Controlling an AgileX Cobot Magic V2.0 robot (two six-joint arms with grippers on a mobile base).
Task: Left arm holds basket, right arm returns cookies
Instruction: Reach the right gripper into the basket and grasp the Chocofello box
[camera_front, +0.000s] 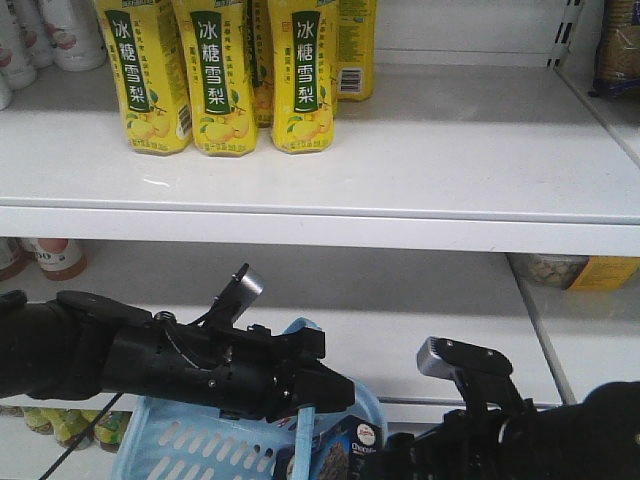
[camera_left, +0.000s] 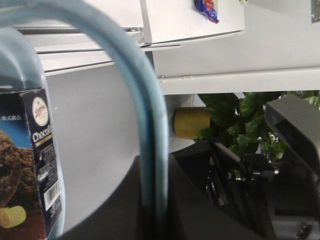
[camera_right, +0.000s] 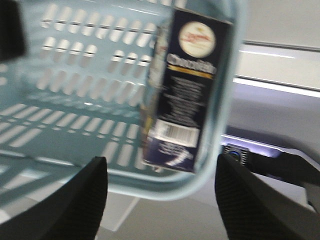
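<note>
Starting with the biggest: a white tiered counter (camera_front: 420, 150), with yellow drink bottles (camera_front: 220, 75) in a row at the upper level's back left. What sits below? (K.)

Light blue basket (camera_front: 200, 440) with slotted sides, low in the front view and in front of the lower level. Its handle (camera_left: 150, 125) arches close across the left wrist view. (M.)

Who has it? (K.)

Left arm (camera_front: 150, 355): bulky, black, loose cables. The left gripper (camera_front: 322, 388) is clenched on the handle, and blue shows above and below the jaws. A small silver-grey tab (camera_front: 246, 284) sticks up from the arm, tilted. (M.)

Right side? (K.)

Right arm (camera_front: 530, 430): black, with a grey block (camera_front: 445, 357) on top. It is low right in the front view, just beside the basket. The right gripper (camera_right: 161, 167) is released, its fingers (camera_right: 75, 200) spread wide. (M.)

And the cookies? (K.)

Cookies (camera_right: 187, 85): a dark navy carton standing upright inside the basket, against its end wall near a corner. There's a round white-red logo at the top and a barcode lower down. The left wrist view shows lettering starting "Choco". The carton sits beyond the spread fingers, in the gap and apart from both. The right wrist view is blurred, so the small print is unreadable. (M.)

Anything smaller? (K.)

Green leafy plant (camera_left: 240, 115) in the left wrist view, behind dark arm parts. (M.)
</note>
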